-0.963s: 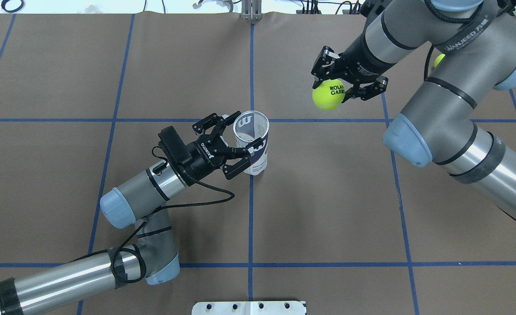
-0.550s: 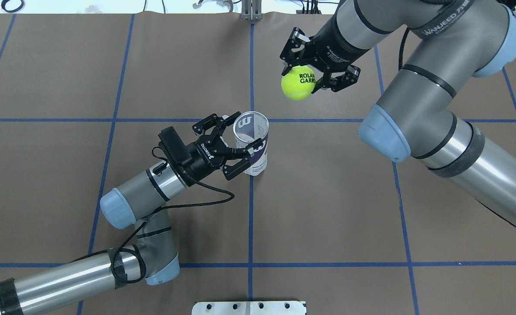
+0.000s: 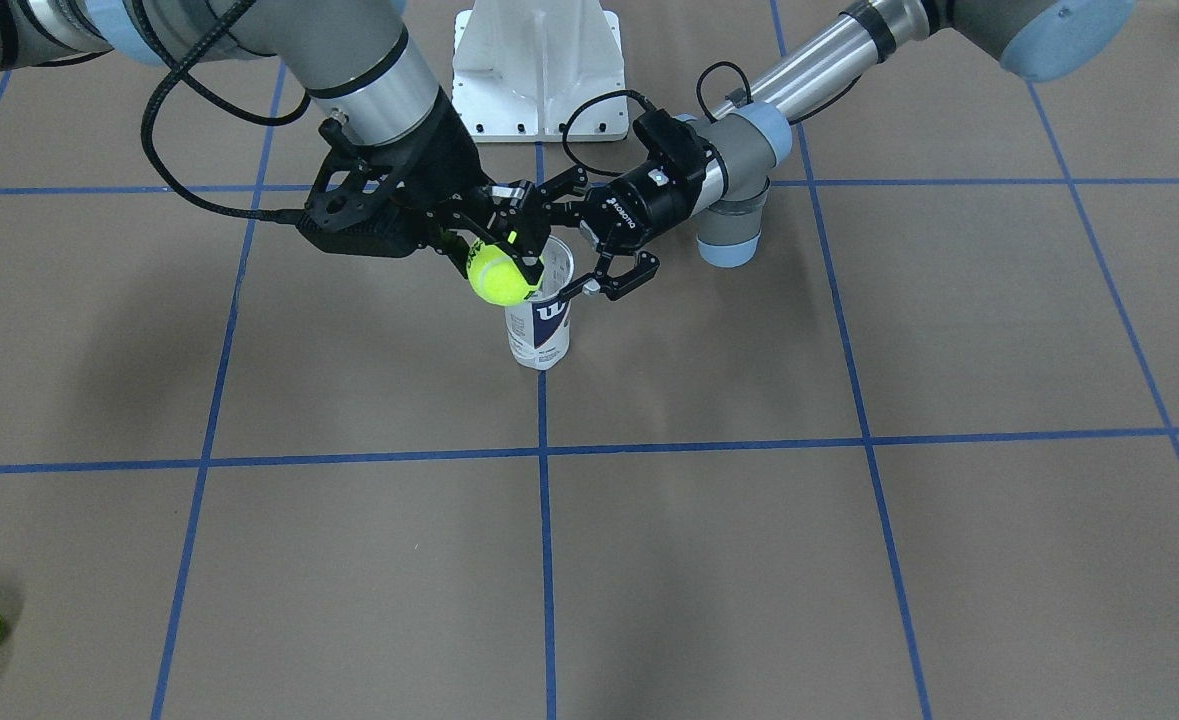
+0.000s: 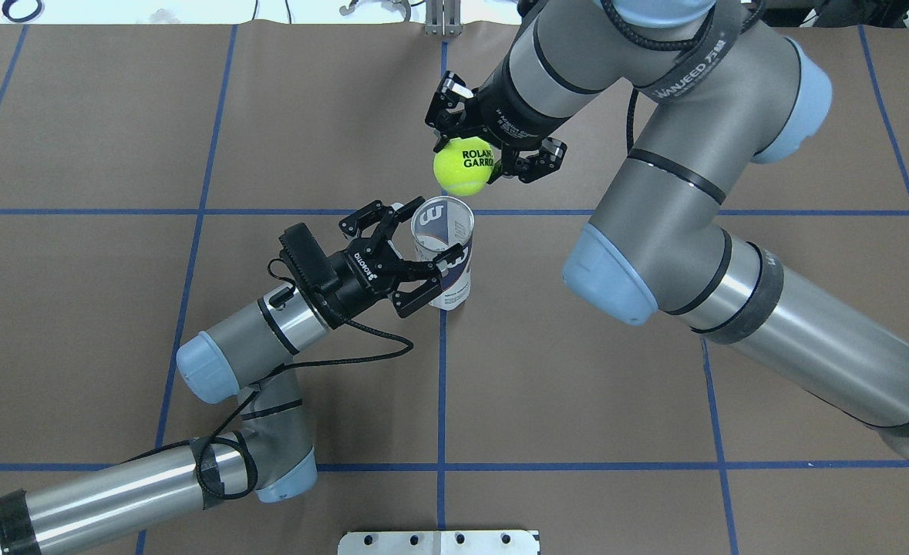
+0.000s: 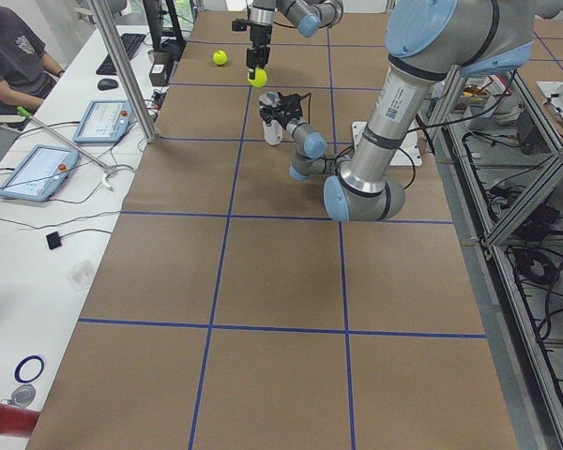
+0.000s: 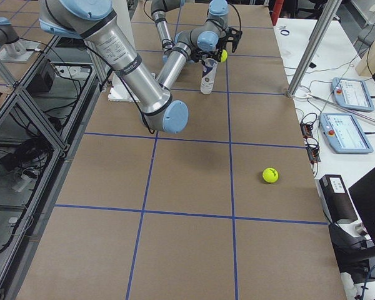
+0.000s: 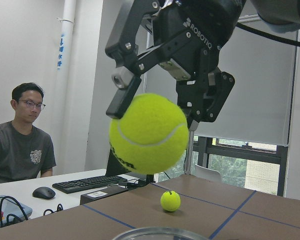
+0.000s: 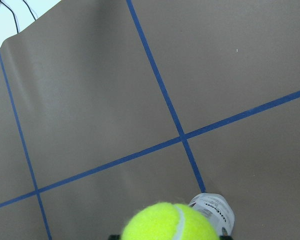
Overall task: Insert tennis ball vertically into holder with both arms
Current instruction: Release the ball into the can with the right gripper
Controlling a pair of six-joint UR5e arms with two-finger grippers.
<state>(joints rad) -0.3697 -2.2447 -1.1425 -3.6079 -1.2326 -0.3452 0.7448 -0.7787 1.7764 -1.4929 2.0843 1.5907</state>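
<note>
Holder (image 4: pixel 442 247) stands upright on the desk (image 4: pixel 577 370), mouth open, on a blue tape line. The left hand (image 4: pixel 423 235) is clamped on its upper wall, one finger on either side, and steadies it. The right hand (image 4: pixel 476 154) is closed on the tennis ball (image 4: pixel 463 166) and carries it in the air above rim level. In the overhead view the ball sits just to the far side of the mouth, not centred over it, and the left wrist view shows clear air between ball and rim. Judgement: the step in hand is alignment over the opening, with lowering and release yet to come. Risks noted: the ball looks nearly as wide as the mouth, so a small offset would seat it on the rim, from where it could roll off. A downward push on the rim could tilt the holder or slide it within the left hand's grasp. The right hand's fingers reach wider than the opening and could strike the rim or the left hand's fingers on descent. Release from too high could bounce the ball out. A spare ball (image 6: pixel 270 175) lies well apart on the desk
</note>
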